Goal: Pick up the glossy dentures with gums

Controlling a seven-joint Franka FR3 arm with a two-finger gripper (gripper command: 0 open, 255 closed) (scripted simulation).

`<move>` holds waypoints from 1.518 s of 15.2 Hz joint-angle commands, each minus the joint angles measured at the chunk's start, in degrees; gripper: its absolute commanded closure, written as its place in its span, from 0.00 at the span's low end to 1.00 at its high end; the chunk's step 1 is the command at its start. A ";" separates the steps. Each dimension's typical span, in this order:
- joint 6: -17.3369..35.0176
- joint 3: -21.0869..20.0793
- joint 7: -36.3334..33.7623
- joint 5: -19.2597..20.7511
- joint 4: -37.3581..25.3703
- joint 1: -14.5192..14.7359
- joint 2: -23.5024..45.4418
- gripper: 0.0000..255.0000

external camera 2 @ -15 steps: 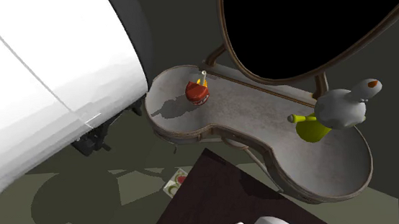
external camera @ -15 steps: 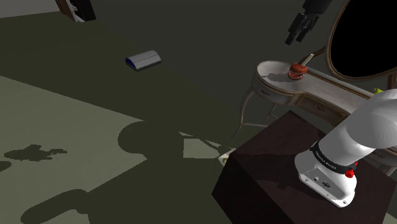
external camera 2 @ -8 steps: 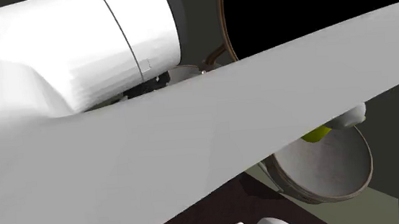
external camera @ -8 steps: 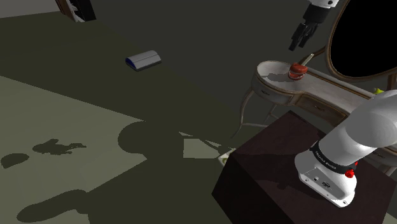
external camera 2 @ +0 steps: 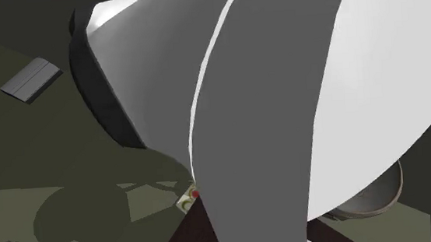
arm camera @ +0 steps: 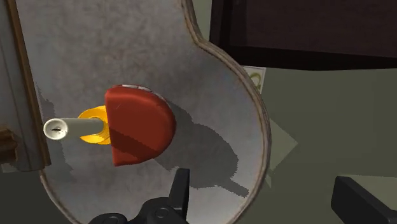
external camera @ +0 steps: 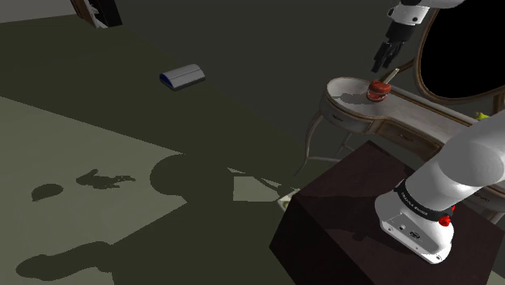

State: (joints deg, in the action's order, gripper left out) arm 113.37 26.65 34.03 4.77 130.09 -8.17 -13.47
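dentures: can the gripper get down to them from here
Probably yes: the open gripper hangs above the dentures with nothing between them; only a candle stands close beside them.

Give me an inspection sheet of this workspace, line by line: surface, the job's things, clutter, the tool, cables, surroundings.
Surface: grey table top with a curved rim, partly in shadow.
Job's things: red glossy dentures resting on the table top, not held.
Clutter: white candle in a yellow holder, right beside the dentures.
Tool: tool open, hovering above the dentures, fingers apart and touching nothing.
Cables: nothing seen.
Surroundings: oval mirror with a black area for its face; grey-blue object lying on the floor; dark stand beside the table.
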 commanded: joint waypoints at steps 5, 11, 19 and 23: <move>2.61 4.75 9.19 -3.39 -6.81 -1.70 12.46 0.00; 5.43 5.82 13.59 -6.37 -9.17 -3.25 19.33 0.00; 8.65 5.62 14.54 -7.78 -7.80 -3.54 21.54 1.00; 8.64 5.62 14.50 -7.75 -7.77 -3.53 21.49 1.00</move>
State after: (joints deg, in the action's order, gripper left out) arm 122.02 32.29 48.55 -2.98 122.16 -11.71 7.89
